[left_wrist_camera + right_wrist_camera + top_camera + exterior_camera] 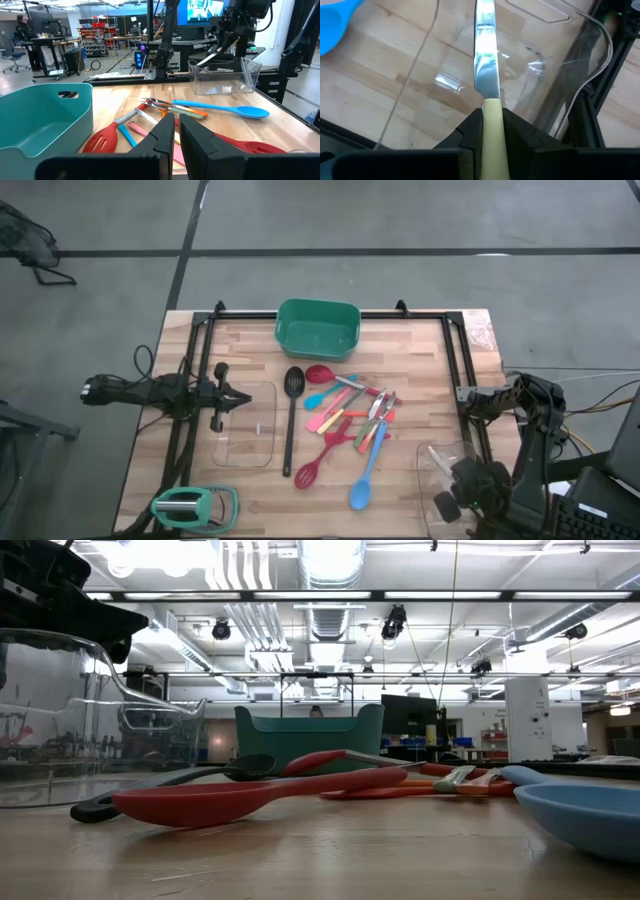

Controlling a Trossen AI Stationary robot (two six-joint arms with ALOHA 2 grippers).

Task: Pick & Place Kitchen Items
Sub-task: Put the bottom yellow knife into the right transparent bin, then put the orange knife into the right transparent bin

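Several coloured utensils [350,415] lie in a loose pile at the table's middle. Among them are a long black slotted spoon [290,420], a blue spoon [368,470] and a red slotted spatula [318,460]. My right gripper [452,472] is at the near right, over a clear glass tray [432,492], shut on a cream-handled knife [487,65]. My left gripper [240,396] hangs at the left over another clear tray [250,442], shut and empty; its fingers also show in the left wrist view [177,125]. My right gripper pinches the knife's cream handle [492,107] between its two fingers, close to where the blade starts. The fingers lie along the knife. The steel blade [486,60] sticks out ahead of the fingers, over the glass tray's floor. I cannot tell whether the tip touches the glass.
A green tub [318,328] stands at the far middle of the table. A teal and white object [195,505] lies at the near left corner. Black rails [455,355] run along the table's sides. Bare wood shows between the pile and each tray.
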